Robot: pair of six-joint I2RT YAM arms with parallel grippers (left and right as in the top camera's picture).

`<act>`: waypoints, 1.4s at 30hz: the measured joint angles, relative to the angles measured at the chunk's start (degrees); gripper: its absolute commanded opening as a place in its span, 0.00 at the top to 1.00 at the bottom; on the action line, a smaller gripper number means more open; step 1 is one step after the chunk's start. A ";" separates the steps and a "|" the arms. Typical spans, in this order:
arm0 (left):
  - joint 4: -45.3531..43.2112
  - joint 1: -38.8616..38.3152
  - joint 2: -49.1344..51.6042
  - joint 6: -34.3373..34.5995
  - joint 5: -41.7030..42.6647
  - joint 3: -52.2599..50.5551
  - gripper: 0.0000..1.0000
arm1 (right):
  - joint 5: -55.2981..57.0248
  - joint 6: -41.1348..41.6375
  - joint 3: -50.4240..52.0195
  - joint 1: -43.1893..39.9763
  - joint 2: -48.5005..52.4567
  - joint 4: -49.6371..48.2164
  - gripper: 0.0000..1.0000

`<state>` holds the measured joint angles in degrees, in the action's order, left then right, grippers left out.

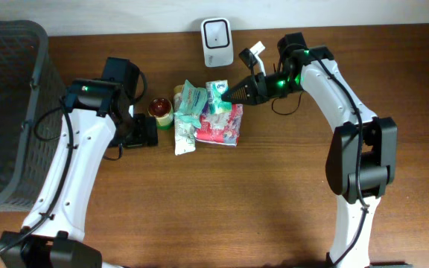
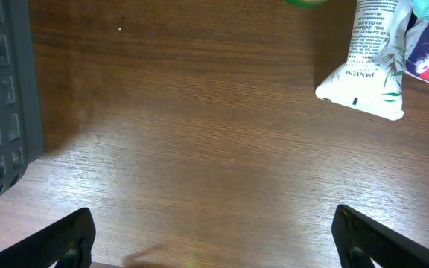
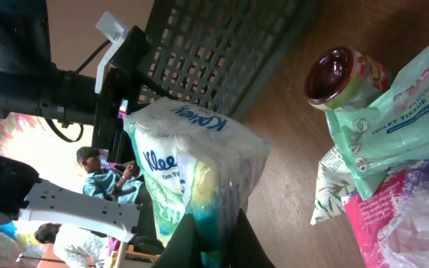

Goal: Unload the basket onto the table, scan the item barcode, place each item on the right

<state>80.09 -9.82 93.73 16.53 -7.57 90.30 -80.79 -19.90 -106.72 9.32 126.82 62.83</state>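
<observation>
Gripping the Kleenex pack [image 3: 192, 164] at the pile

A green tissue pack [image 1: 192, 97], pink packet [image 1: 223, 128], Pantene sachet [image 1: 185, 138] and red-lidded can [image 1: 161, 110] crowd it. The white scanner [image 1: 217, 33] stands just beyond, and a basket [image 1: 6, 112] sits far left. The right claw [image 1: 229, 94] pinches the pack, its arm bent in from the right. The left claw [image 2: 218, 246] gapes wide above bare surface [image 2: 199, 149].

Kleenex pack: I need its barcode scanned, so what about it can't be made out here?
- Right wrist: no barcode shows on the Kleenex pack; right pincer covers its lower end.
- Overhead: print too small.
- Left wrist: pack outside frame; only Pantene sachet, pink packet, green pack and can, cut by frame edges.
</observation>
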 measured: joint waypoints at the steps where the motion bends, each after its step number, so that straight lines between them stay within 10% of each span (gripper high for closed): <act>1: 0.00 0.00 0.00 0.00 0.02 0.00 0.01 | 0.02 0.00 0.00 0.00 0.00 0.42 0.96; 42: 0.00 0.00 0.00 0.00 0.00 0.00 0.01 | 4.31 -0.02 0.00 -3.04 0.00 2.67 0.96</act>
<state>80.09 -9.82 93.73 16.53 -7.57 90.30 -76.49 -19.92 -106.72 6.28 126.82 65.49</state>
